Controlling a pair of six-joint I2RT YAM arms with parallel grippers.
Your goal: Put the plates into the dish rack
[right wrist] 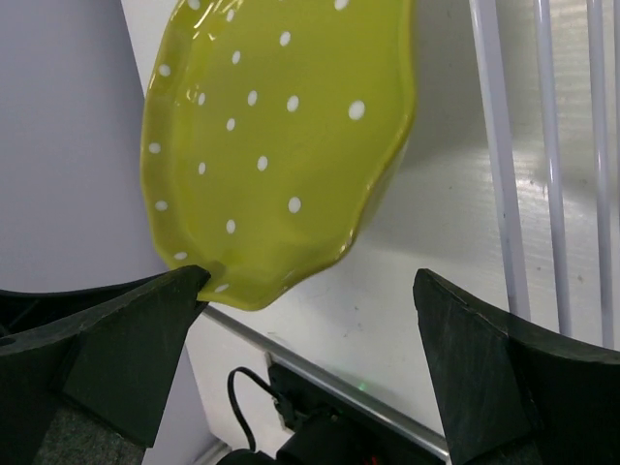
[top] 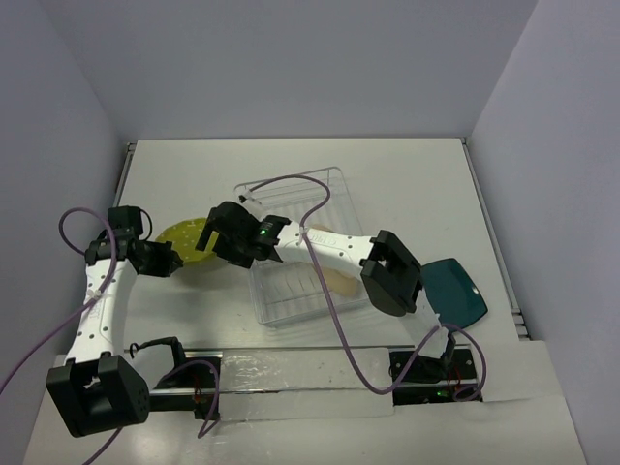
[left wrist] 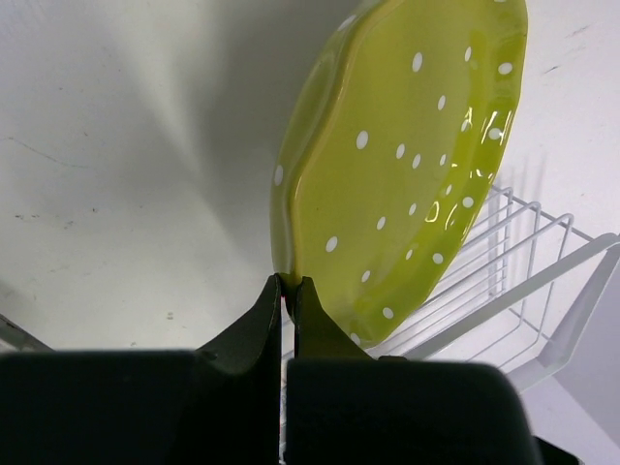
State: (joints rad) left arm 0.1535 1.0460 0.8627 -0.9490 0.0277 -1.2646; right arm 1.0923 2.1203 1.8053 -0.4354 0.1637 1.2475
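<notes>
The table [top: 407,194] is the broad white ground of all this. The dish rack [top: 286,295] sits near its middle, just ahead of my two bases. Of the three plates, the beige plate [top: 341,282] seems to be inside the rack at its right side, though from above I cannot tell whether it stands in a slot or merely lies there. The dark teal plate [top: 453,289] lies flat on the table to the right of the rack, untouched. The yellow-green plate [left wrist: 407,165] is off the table to the left of the rack, tilted up on edge. My left gripper [left wrist: 288,291] has it, fingers [left wrist: 262,320] pressed together on its scalloped rim. My right gripper [right wrist: 310,281] faces the same plate from the rack side. Its fingers [right wrist: 145,320] are spread as wide as they go and hold nothing, and one tip is just beside the rim. I judge about a third of the job done: this plate has yet to go into the rack, perhaps by passing to my right side, and the teal one comes after it.
</notes>
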